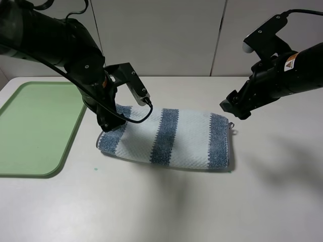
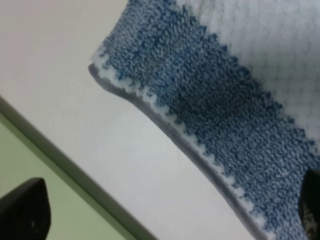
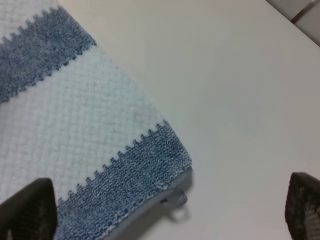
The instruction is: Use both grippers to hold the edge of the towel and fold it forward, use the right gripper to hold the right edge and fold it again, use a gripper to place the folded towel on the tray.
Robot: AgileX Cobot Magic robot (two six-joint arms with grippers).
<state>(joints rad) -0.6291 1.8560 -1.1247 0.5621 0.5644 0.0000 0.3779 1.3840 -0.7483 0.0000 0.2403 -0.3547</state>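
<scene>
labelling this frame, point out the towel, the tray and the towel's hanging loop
towel (image 1: 186,138), exterior high view, middle white stripe
tray (image 1: 35,126), exterior high view, bare green floor
hanging loop (image 3: 175,198), right wrist view, grey loop at the towel's corner

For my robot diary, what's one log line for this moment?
towel: folded, on table, beside tray | left gripper: open, over towel's left end | right gripper: open, over right end

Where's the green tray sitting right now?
In the exterior high view the tray lies flat at the left end of the table, apart from the towel, whose near end sits to its right below the left gripper.
</scene>
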